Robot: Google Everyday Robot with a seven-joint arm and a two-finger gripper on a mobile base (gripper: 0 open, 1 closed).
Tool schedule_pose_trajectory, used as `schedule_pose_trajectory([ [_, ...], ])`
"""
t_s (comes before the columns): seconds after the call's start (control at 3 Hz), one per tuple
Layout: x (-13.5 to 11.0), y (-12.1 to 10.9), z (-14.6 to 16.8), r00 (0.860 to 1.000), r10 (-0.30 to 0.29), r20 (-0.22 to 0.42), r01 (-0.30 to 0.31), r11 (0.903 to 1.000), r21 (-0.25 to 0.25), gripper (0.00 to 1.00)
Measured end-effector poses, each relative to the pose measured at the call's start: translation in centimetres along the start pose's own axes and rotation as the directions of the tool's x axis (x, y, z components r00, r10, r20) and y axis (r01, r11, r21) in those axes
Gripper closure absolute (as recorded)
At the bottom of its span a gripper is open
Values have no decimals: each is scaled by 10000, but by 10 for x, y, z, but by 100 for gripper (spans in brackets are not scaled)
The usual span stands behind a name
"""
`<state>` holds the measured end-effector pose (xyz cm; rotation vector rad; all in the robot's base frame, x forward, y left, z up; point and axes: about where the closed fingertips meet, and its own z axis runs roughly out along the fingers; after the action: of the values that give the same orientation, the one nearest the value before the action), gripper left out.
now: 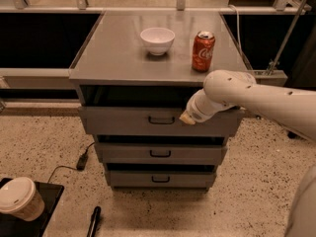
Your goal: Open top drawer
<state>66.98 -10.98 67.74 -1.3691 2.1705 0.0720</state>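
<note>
Speckled stone floor [44, 147] around a grey metal cabinet, whose counter [113, 58] carries a white bowl [157, 39] near the middle and a red cola can [203, 51] toward the right edge; on the floor, a black cable [74, 164] at the cabinet's left and a lidded paper cup [19, 199] on a black tray [47, 201] at lower left. Top drawer [123, 121] sits directly under the counter, front a little proud, dark gap above, with two lower drawers [197, 154] beneath. White arm [256, 95] crosses the drawer's right end; gripper [187, 117] is at the front, just right of the black handle [161, 119], grip state cannot be told.
</note>
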Motion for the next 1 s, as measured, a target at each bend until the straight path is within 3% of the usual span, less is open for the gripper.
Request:
schedule_pose_trajectory([
  [1.0,7,10,-5,10000,-52,82,51,10000,21,100],
])
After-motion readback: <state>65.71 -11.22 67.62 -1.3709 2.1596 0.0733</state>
